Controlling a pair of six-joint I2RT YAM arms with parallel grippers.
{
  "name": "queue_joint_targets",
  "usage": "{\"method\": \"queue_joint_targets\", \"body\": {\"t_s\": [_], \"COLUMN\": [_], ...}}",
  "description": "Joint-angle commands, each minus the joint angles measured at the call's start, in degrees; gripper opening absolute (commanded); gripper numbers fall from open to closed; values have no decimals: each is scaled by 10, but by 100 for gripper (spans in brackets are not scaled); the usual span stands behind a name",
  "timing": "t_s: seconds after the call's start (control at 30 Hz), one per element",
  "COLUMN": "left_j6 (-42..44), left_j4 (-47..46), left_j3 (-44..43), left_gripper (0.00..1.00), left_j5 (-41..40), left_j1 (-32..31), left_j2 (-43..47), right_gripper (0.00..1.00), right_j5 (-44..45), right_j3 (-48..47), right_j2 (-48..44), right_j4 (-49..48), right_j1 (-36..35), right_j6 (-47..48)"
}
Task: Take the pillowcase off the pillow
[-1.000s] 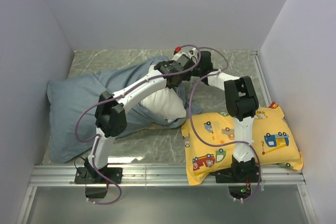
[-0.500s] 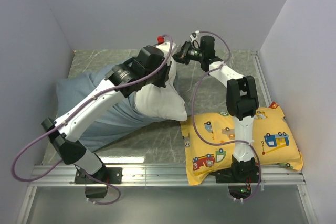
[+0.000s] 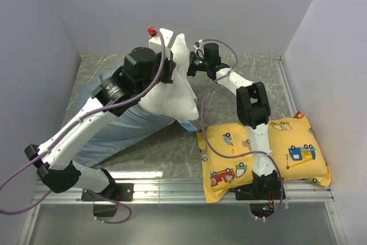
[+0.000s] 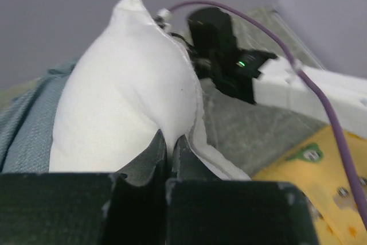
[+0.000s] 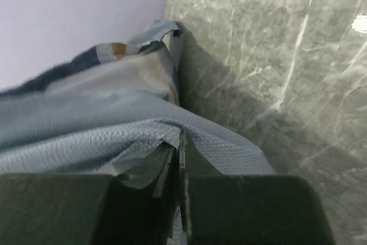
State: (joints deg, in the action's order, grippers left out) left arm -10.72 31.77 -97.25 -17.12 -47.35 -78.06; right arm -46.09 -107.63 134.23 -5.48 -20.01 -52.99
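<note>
The white pillow (image 3: 172, 90) hangs lifted above the table, with one corner pointing up near the back wall. My left gripper (image 3: 167, 72) is shut on its edge; white cloth is pinched between the fingers (image 4: 172, 142). The blue-grey pillowcase (image 3: 114, 133) trails down to the left from the pillow's lower part and lies crumpled on the table. Just right of the pillow, my right gripper (image 3: 190, 66) is low by the back wall. It is shut on a fold of the pillowcase (image 5: 86, 124), with cloth draped over its tips (image 5: 180, 139). Striped cloth (image 5: 114, 50) shows behind it.
A yellow cartoon-vehicle pillow (image 3: 264, 150) lies at the near right, partly under the right arm's base. Walls close in the marble table (image 3: 241, 84) on three sides. A metal rail (image 3: 172, 190) runs along the near edge.
My left arm has swung up and to the left, lifting the pillow so more white shows outside the pillowcase. The right gripper shifted slightly left, staying low on the cloth.
</note>
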Motion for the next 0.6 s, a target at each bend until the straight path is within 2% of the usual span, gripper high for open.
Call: {"method": "queue_joint_targets", "body": {"t_s": [0.0, 0.07, 0.17, 0.2, 0.27, 0.3, 0.47, 0.57], "left_j6": [3, -31, -75, -82, -101, -103, -111, -115], "left_j4": [-167, -153, -136, -137, -137, -138, -165, -190], "left_j3": [-76, -107, -153, -164, -174, -182, -160, -128], "left_gripper": [0, 0, 0, 0, 0, 0, 0, 0], "left_j5": [-147, -195, -196, -174, -150, -136, -80, -9], "left_j1": [-1, 16, 54, 70, 81, 85, 86, 87], "left_j2": [-45, -87, -154, -178, -211, -220, -256, -272], "right_gripper": [12, 18, 30, 39, 46, 54, 66, 70], "right_j5": [53, 52, 69, 77, 82, 86, 133, 169], "right_j3": [36, 78, 125, 139, 170, 179, 252, 293], "right_j2": [-43, -86, -148, -177, -202, -224, -299, -349], "right_j4": [-23, -26, -13, -9, -4, 12, 34, 44], "right_j1": [18, 20, 34, 47, 61, 69, 110, 126], "right_j6": [42, 61, 86, 87, 90, 92, 113, 124]}}
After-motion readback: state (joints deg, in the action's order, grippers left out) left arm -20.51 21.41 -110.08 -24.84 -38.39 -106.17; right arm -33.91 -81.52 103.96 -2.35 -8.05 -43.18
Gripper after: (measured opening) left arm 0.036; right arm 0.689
